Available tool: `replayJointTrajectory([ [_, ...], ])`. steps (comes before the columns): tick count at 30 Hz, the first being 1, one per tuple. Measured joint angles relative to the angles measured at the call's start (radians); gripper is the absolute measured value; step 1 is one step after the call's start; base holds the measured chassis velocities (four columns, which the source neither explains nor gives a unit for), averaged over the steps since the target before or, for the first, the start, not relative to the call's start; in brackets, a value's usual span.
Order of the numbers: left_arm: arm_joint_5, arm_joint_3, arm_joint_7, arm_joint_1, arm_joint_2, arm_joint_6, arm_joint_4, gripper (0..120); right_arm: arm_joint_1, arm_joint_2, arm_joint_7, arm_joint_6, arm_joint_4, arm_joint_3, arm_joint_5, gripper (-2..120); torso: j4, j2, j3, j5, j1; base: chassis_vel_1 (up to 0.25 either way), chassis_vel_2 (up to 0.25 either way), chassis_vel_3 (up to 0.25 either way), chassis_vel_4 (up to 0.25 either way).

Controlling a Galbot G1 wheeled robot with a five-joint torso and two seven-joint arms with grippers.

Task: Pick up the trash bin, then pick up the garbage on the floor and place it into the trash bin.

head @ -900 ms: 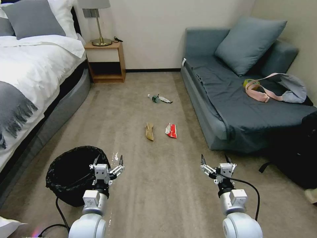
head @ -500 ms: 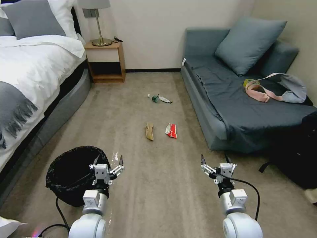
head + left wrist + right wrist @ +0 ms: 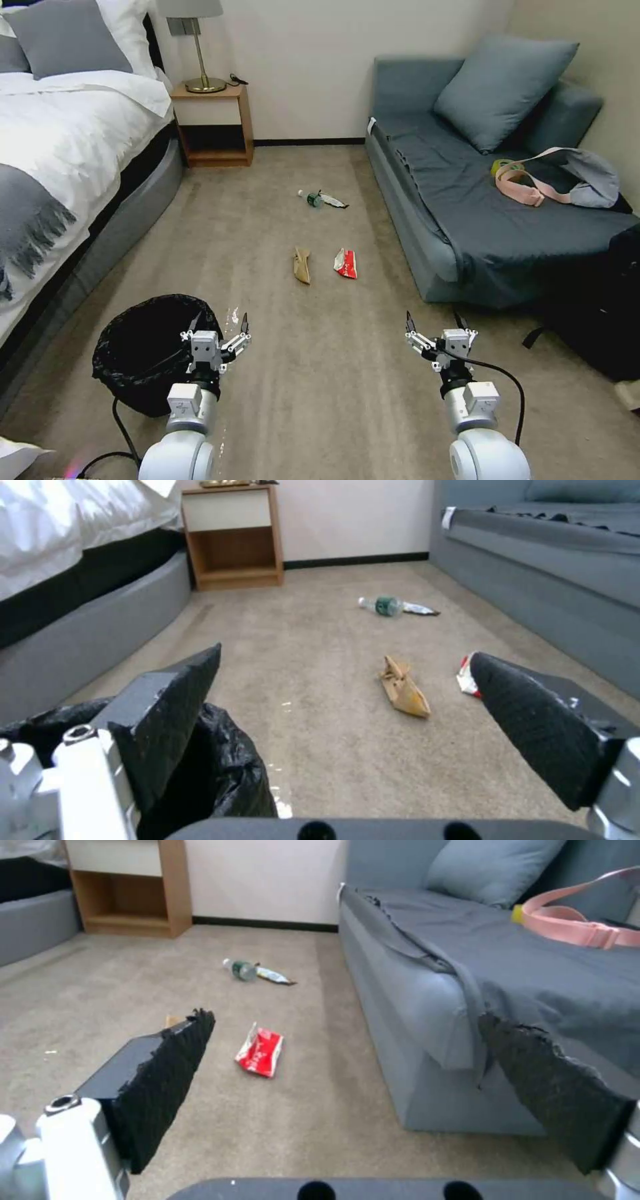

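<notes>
The trash bin (image 3: 143, 347), lined with a crinkly black bag, stands on the carpet at my lower left. My left gripper (image 3: 218, 325) hangs open just above its right rim; the bag (image 3: 220, 780) shows beside one finger in the left wrist view. The garbage lies ahead on the floor. It is a tan flattened wrapper (image 3: 302, 265), a red-and-white packet (image 3: 345, 263), and farther off a small clear bottle (image 3: 312, 198) touching a whitish snack wrapper (image 3: 333, 201). My right gripper (image 3: 434, 320) is open over bare carpet, with the red packet (image 3: 261, 1050) ahead of it.
A bed (image 3: 60, 153) runs along the left, with a wooden nightstand (image 3: 213, 123) by the far wall. A grey-blue sofa (image 3: 480, 200) on the right holds a pink-strapped grey bag (image 3: 567, 177) and a yellow tape roll (image 3: 503, 165). A dark case (image 3: 600, 313) sits at the right edge.
</notes>
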Motion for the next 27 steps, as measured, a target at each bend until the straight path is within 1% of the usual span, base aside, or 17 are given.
replayJointTrajectory([
  [4, 0.069, 0.047, -0.041, 0.005, -0.029, 0.003, 0.009, 100, -0.039, 0.000, 0.006, 0.044, -0.010, 0.061, 0.019, 100, 0.0000, 0.000, 0.000, -0.0002, 0.000, 0.000, 0.000, 0.000, 0.000],
  [7, 0.188, 0.133, -0.119, 0.012, -0.081, 0.011, 0.021, 100, -0.106, -0.001, 0.019, 0.124, -0.028, 0.170, 0.054, 100, -0.0004, 0.000, 0.000, -0.0001, 0.000, 0.000, 0.000, 0.000, 0.000],
  [8, 0.191, 0.148, -0.145, 0.004, -0.092, 0.029, -0.001, 100, -0.133, -0.001, 0.024, 0.155, -0.034, 0.213, 0.069, 100, -0.0004, 0.000, 0.000, 0.0009, 0.000, 0.000, 0.000, 0.000, 0.000],
  [10, 0.186, 0.157, -0.150, -0.005, -0.099, 0.041, -0.024, 100, -0.153, -0.002, 0.026, 0.178, -0.040, 0.245, 0.079, 100, -0.0003, 0.000, 0.000, 0.0003, 0.000, 0.000, 0.000, 0.000, 0.000],
  [12, 0.168, 0.156, -0.157, -0.013, -0.104, 0.083, -0.061, 100, -0.182, -0.001, 0.032, 0.214, -0.047, 0.291, 0.094, 100, -0.0006, 0.000, 0.000, -0.0002, 0.000, 0.000, 0.000, 0.000, 0.000],
  [15, 0.090, 0.113, -0.172, -0.033, -0.097, 0.180, -0.155, 100, -0.225, -0.002, 0.041, 0.264, -0.058, 0.361, 0.116, 100, -0.0008, 0.000, 0.000, -0.0003, 0.000, 0.000, 0.000, 0.000, 0.000],
  [16, 0.090, 0.113, -0.172, -0.033, -0.097, 0.180, -0.155, 100, -0.225, -0.002, 0.041, 0.264, -0.058, 0.361, 0.116, 100, -0.0008, 0.000, 0.000, -0.0003, 0.000, 0.000, 0.000, 0.000, 0.000],
  [17, 0.042, 0.072, -0.175, -0.035, -0.078, 0.220, -0.207, 100, -0.228, -0.002, 0.041, 0.268, -0.059, 0.365, 0.118, 100, -0.0005, 0.000, 0.000, -0.0003, 0.000, 0.000, 0.000, 0.000, 0.000],
  [18, 0.025, 0.048, -0.175, -0.035, -0.067, 0.234, -0.230, 100, -0.228, -0.003, 0.041, 0.268, -0.057, 0.367, 0.121, 100, -0.0003, 0.000, 0.000, -0.0002, 0.000, 0.000, 0.000, 0.000, 0.000],
  [19, -0.002, -0.001, -0.172, -0.034, -0.045, 0.254, -0.265, 100, -0.222, -0.015, 0.034, 0.256, -0.030, 0.367, 0.131, 100, -0.0009, 0.000, 0.000, 0.0007, 0.000, 0.000, 0.000, 0.000, 0.000],
  [20, -0.002, -0.001, -0.172, -0.034, -0.045, 0.254, -0.265, 100, -0.222, -0.015, 0.034, 0.256, -0.030, 0.367, 0.131, 100, -0.0009, 0.000, 0.000, 0.0007, 0.000, 0.000, 0.000, 0.000, 0.000],
  [21, -0.024, -0.041, -0.161, -0.029, -0.027, 0.270, -0.284, 100, -0.204, -0.035, 0.020, 0.232, 0.019, 0.361, 0.147, 100, -0.0005, 0.000, 0.000, -0.0003, 0.000, 0.000, 0.000, 0.000, 0.000],
  [23, -0.032, -0.059, -0.160, -0.026, -0.020, 0.276, -0.290, 100, -0.193, -0.048, 0.012, 0.217, 0.048, 0.357, 0.156, 100, -0.0002, 0.000, 0.000, -0.0007, 0.000, 0.000, 0.000, 0.000, 0.000],
  [24, -0.064, -0.133, -0.134, -0.010, 0.007, 0.302, -0.306, 100, -0.167, -0.076, -0.010, 0.175, 0.122, 0.343, 0.178, 100, 0.0015, 0.000, 0.000, -0.0012, 0.000, 0.000, 0.000, 0.000, 0.000],
  [25, -0.121, -0.211, -0.104, 0.005, 0.059, 0.351, -0.309, 100, -0.163, -0.090, -0.015, 0.132, 0.149, 0.332, 0.183, 100, -0.0004, 0.000, 0.000, -0.0006, 0.000, 0.000, 0.000, 0.000, 0.000],
  [26, -0.154, -0.233, -0.099, 0.007, 0.082, 0.376, -0.306, 100, -0.162, -0.099, -0.015, 0.116, 0.154, 0.332, 0.184, 100, -0.0003, 0.000, 0.000, -0.0006, 0.000, 0.000, 0.000, 0.000, 0.000],
  [27, -0.154, -0.233, -0.099, 0.007, 0.082, 0.376, -0.306, 100, -0.162, -0.099, -0.015, 0.116, 0.154, 0.332, 0.184, 100, -0.0003, 0.000, 0.000, -0.0006, 0.000, 0.000, 0.000, 0.000, 0.000],
])
